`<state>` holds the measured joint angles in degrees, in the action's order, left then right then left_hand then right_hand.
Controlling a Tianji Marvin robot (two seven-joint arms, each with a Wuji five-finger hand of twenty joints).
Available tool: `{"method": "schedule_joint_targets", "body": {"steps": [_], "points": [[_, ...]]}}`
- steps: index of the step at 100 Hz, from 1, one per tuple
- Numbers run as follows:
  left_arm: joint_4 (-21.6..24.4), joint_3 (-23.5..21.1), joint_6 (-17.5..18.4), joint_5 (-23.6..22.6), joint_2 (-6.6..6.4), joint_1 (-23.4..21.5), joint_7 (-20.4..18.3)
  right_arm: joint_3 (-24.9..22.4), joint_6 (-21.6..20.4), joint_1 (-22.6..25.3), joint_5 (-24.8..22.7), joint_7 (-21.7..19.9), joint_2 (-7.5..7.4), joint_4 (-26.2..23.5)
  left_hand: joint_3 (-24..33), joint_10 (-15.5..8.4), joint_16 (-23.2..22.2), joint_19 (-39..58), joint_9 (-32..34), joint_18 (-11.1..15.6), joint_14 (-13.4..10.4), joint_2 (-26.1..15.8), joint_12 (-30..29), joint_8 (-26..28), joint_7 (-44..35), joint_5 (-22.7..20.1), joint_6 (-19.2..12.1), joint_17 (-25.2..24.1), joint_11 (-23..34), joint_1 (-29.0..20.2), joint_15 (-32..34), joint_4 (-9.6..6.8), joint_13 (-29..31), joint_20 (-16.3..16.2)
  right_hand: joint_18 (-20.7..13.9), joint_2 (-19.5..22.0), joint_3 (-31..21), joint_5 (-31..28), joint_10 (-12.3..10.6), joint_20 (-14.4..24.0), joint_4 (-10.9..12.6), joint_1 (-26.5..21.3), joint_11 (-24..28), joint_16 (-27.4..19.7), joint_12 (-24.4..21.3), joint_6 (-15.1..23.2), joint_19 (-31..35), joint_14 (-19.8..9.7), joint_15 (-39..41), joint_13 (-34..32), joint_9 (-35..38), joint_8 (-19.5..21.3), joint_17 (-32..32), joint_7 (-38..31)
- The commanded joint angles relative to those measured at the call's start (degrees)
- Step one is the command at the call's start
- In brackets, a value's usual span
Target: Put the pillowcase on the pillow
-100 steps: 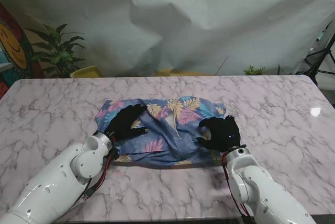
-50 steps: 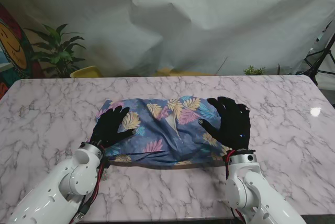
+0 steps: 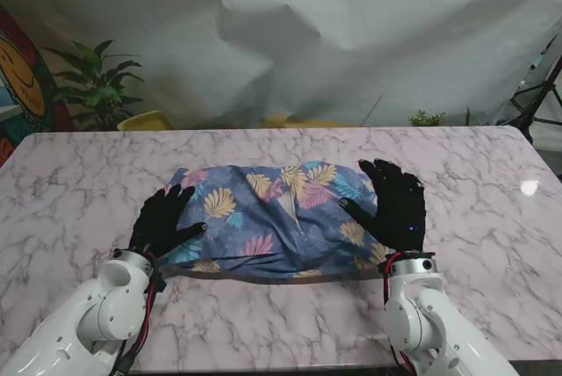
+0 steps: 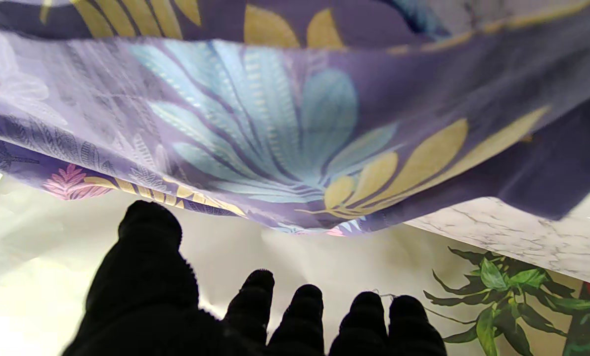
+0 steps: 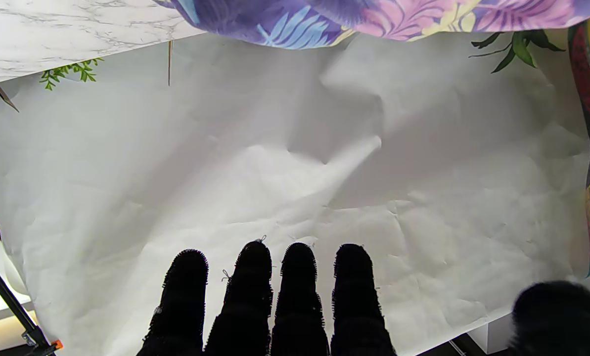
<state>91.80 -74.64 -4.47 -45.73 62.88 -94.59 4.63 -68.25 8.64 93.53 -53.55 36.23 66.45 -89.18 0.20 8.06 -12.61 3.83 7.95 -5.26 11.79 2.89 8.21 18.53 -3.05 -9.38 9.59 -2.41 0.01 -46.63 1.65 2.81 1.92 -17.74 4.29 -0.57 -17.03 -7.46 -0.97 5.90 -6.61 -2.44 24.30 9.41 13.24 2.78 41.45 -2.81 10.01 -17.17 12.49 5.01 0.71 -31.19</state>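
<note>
A floral pillowcase lies spread across the middle of the marble table, bulging as if the pillow is inside, though the pillow itself cannot be seen. The left hand, in a black glove, sits at the pillowcase's left end with fingers spread and holding nothing. The right hand is raised over the right end, palm flat, fingers straight and apart, also empty. Crumpled white sheeting hangs behind the table, with a green plant at the far left.
</note>
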Motion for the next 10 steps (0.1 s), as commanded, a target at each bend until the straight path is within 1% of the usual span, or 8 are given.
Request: {"method": "schedule_joint_targets", "body": {"steps": [1,10], "points": [[0.08,0.02,-0.16,-0.06,-0.04,-0.11,-0.38,-0.03,-0.21,0.15,0.23,0.31,0.20,0.41,-1.66,-0.47,0.85,-2.52,-2.64,0.01,0.09,-2.73,-0.91,-0.82,1.14,1.12,-0.88,-0.32,-0.99,0.99,-1.84,-1.19,-1.16,1.21,-2.10,2.90,1.67,0.23,0.24,-1.27,1.22,-1.29,-0.33,-1.69,0.12,-1.19,-1.44,-1.04,-2.92,0.23,-1.56,-1.09,0.63,1.54],[0.07,0.02,-0.14,-0.09,-0.03,-0.13,-0.24,0.09,-0.37,0.03,0.36,0.44,0.22,0.73,-1.67,-0.38,0.96,-2.52,-2.61,0.05,0.02,-2.68,-0.78,-0.81,1.10,1.02,-0.74,-0.31,-0.92,0.96,-1.83,-1.19,-1.16,1.37,-2.04,2.97,1.98,-0.13,0.15,-1.29,1.25,-1.51,-0.14,-1.67,0.19,-1.25,-1.39,-1.00,-2.84,-0.18,-1.20,-1.03,0.38,1.41]]}}
